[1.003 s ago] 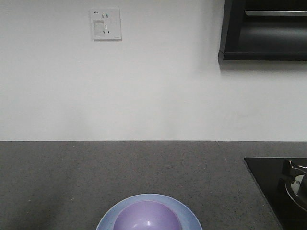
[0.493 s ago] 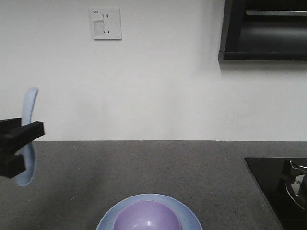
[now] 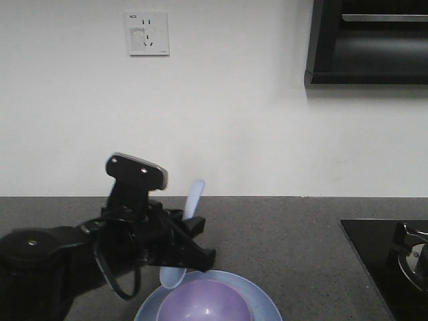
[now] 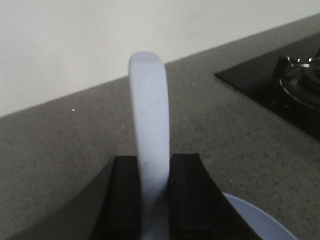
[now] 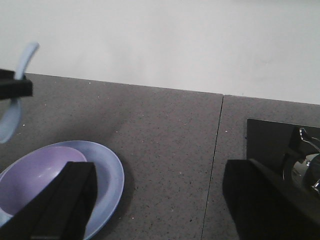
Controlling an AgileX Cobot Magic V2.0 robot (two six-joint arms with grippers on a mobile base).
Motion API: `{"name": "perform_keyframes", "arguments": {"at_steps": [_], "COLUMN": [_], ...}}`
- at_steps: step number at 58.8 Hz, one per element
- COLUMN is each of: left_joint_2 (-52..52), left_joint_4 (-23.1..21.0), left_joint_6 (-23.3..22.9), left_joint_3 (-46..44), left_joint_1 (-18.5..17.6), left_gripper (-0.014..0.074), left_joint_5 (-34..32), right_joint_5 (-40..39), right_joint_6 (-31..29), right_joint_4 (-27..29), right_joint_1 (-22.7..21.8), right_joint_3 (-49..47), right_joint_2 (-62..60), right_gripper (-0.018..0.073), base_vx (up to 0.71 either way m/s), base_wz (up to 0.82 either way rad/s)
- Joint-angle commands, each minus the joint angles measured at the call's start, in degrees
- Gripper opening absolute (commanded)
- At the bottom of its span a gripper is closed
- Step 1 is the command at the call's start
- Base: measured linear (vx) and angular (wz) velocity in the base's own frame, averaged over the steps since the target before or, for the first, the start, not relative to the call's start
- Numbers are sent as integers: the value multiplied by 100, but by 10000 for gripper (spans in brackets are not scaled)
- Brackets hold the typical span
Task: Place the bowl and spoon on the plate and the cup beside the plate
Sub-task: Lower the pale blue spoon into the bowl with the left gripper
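A: What sits nearest on the worktop (image 3: 287, 227)?

B: At its near edge, the light blue plate (image 3: 266, 304) with the lavender bowl (image 3: 204, 306) standing in it, mouth up. The bowl holds nothing.

A: And the spoon?

B: The left gripper (image 3: 188, 242) has it. Its black fingers (image 4: 187, 195) pinch the pale spoon (image 4: 150, 125) from both sides partway along, handle tilted up and scoop end down. The scoop hangs by the plate's left rim, just beside the bowl. Whether it touches, I cannot tell.

A: The other arm?

B: The right gripper (image 5: 157, 172) hovers over bare worktop to the right of the plate. Its fingers (image 5: 60, 205) are spread wide, and there is nothing between them.

A: Further back?

B: A black hob (image 3: 374, 247) is set into the worktop at the right edge, with something of shiny metal (image 3: 416, 253) on it. A seam (image 5: 216, 145) crosses the stone just left of the hob. Behind is a white wall with a socket (image 3: 147, 33) high on the left and a black cabinet (image 3: 368, 47) in the upper right corner.
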Motion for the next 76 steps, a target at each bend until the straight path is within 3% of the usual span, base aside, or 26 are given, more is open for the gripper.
{"name": "perform_keyframes", "arguments": {"at_steps": [1, 9, 22, 29, 46, 55, 63, 67, 70, 76], "left_joint_2": [57, 539, 813, 826, 763, 403, -106, -450, -674, -1153], "left_joint_4": [-64, -64, -327, -321, -321, -321, -430, -937, -1602, -1581], "left_joint_6": [-11, -25, -125, -125, -125, -86, 505, 1046, 1480, 2064], "left_joint_3": [-208, -208, -208, -208, -208, -208, -208, -208, -208, -194], "left_joint_1": [-192, -304, -305, -305, -305, -305, -242, -64, 107, 357], "left_gripper": [0, 3, 50, 158, 552, 598, 555, 512, 484, 456], "left_joint_5": [-274, 54, 54, 54, -133, -903, -1666, -1751, -1790, -1994], "right_joint_5": [-481, -481, -481, -481, -476, -476, -476, -476, -476, -476], "right_joint_6": [-10, -16, -21, -33, -27, -27, -27, -27, -27, -27], "right_joint_4": [42, 42, 22, 22, 4, 4, -2, -2, -2, -2], "right_joint_1": [-35, -35, -35, -35, -35, -35, -35, -35, -35, -35], "right_joint_3": [-152, -152, -152, -152, -152, -152, -152, -152, -152, -152], "right_joint_2": [67, 67, 67, 67, 67, 67, 67, 67, 67, 67], "right_gripper": [573, 573, 573, 573, 573, 573, 573, 573, 573, 573], "base_vx": [0, 0, 0, 0, 0, 0, 0, 0, 0, 0], "base_wz": [0, 0, 0, 0, 0, 0, 0, 0, 0, 0]}}
